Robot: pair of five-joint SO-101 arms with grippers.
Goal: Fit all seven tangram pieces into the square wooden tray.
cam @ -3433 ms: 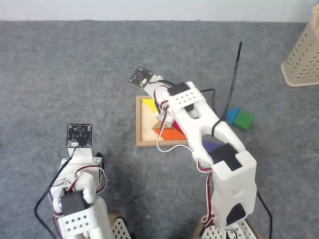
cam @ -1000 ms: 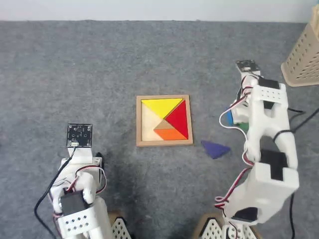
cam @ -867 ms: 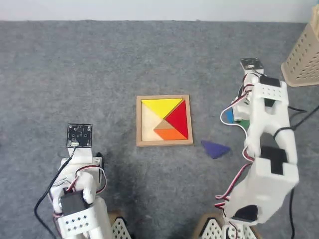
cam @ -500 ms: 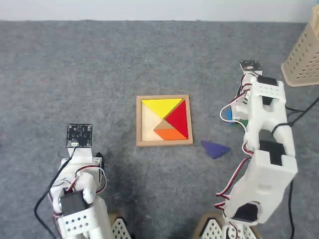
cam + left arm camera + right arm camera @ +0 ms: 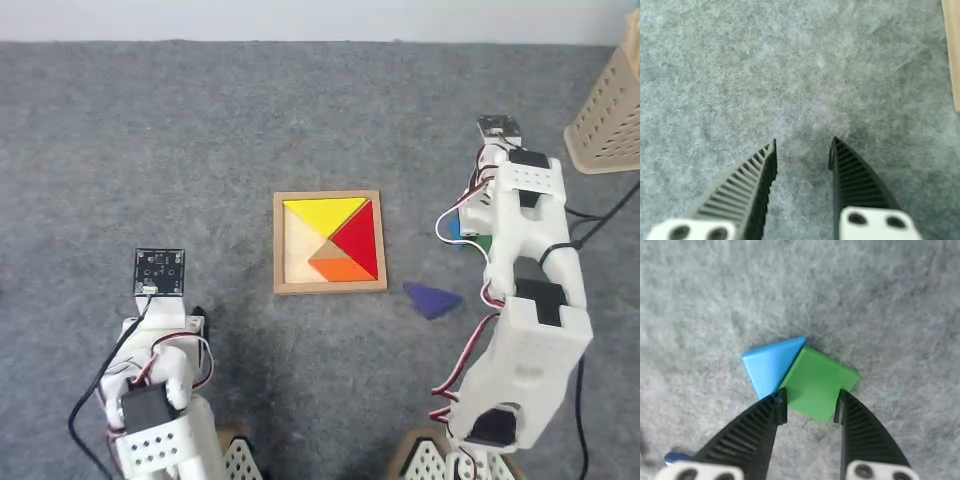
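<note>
Leftward, the left gripper (image 5: 804, 141) is kept open over bare bench (image 5: 200, 130), unmoved. The square wooden tray (image 5: 279, 240), now uncovered, is seen partly filled, with a purple triangle (image 5: 432, 299) lying just beside it. The right gripper (image 5: 810, 395) has been swung across from the tray and is held open astride the green square (image 5: 817, 377), which touches the blue triangle (image 5: 771, 365).

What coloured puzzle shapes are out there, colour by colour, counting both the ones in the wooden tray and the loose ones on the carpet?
yellow piece: 1
red piece: 1
orange piece: 1
brown piece: 1
purple piece: 1
blue piece: 1
green piece: 1
Total: 7
</note>
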